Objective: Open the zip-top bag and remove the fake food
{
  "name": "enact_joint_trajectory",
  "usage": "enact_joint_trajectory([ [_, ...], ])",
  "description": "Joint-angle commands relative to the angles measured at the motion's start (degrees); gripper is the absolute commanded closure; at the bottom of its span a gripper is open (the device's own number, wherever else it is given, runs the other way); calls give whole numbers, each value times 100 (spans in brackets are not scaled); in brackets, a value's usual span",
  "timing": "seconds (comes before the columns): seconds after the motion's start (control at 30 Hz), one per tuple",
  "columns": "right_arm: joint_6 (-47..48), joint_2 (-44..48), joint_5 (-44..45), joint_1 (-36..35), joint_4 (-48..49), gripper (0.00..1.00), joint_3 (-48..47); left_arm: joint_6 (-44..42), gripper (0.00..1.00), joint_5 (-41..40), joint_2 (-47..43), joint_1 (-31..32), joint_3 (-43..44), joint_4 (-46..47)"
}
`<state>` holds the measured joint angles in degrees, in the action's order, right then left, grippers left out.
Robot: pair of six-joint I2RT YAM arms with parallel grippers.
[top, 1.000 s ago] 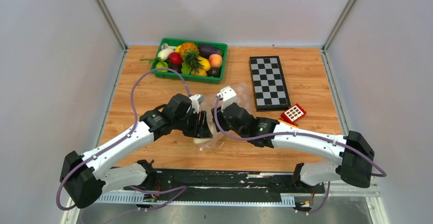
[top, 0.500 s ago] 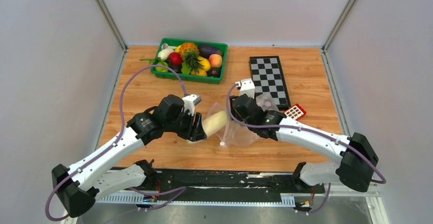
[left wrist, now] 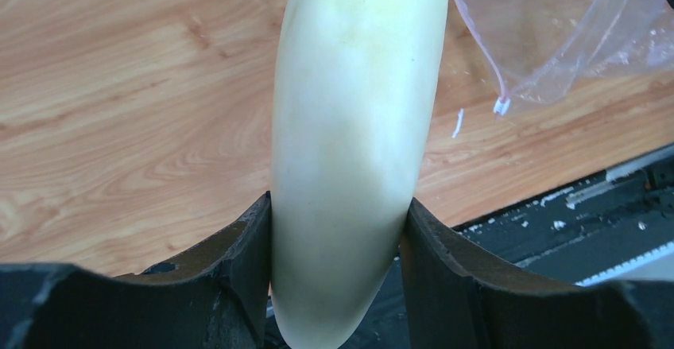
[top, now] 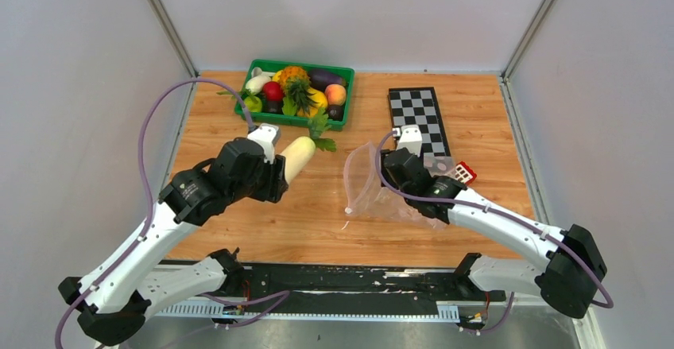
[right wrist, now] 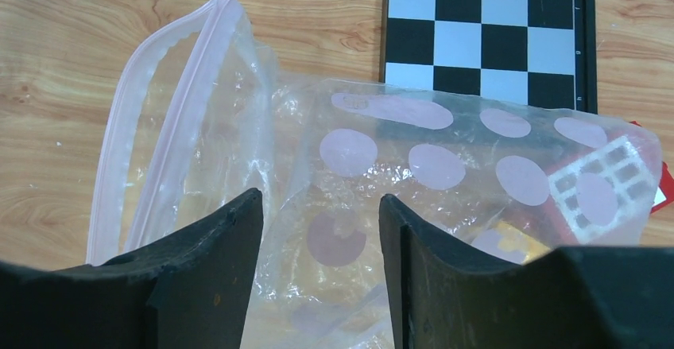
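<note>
Left wrist view: the radish (left wrist: pixel 350 110) was found pinched in the left hand (left wrist: pixel 338 214), held clear of the zip-top bag (right wrist: pixel 445 166), evidently for setting down. The right hand (right wrist: pixel 318 206) was noted spread above the opened bag on the worktop (right wrist: pixel 63 63), holding nothing.

A light wood-grain desk (top: pixel 238 230) sits inside a plain booth. A pale grey left wall (top: pixel 79 87), far wall (top: pixel 350 15) and right wall (top: pixel 604 87) close it in on three sides. Slim metal posts (top: pixel 164 19) stand at the two far corners. A black rail (top: pixel 358 279) runs along the desk's near edge, with grey metal (top: pixel 358 335) below it. The light is even and soft
</note>
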<state>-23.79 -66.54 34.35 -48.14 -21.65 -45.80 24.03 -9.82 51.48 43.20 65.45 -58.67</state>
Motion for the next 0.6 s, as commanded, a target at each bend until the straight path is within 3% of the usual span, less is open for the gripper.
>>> enact_joint_trajectory([
  [0.0,101,310,-100,21,65,42,-65,-181,100,-821,-19,14,242,24],
  [0.2,401,1408,52,16,-217,34,-156,-269,100,-1567,702,5,492,1164],
  [0.23,454,1617,101,15,-262,29,-157,-330,100,-1702,846,-18,577,1325],
  [0.3,540,2031,232,17,-375,2,-162,-407,100,-1854,1197,-170,763,1788],
  [0.57,895,3431,1047,16,-1021,0,-261,-392,100,-1862,2969,-859,1890,2787],
])
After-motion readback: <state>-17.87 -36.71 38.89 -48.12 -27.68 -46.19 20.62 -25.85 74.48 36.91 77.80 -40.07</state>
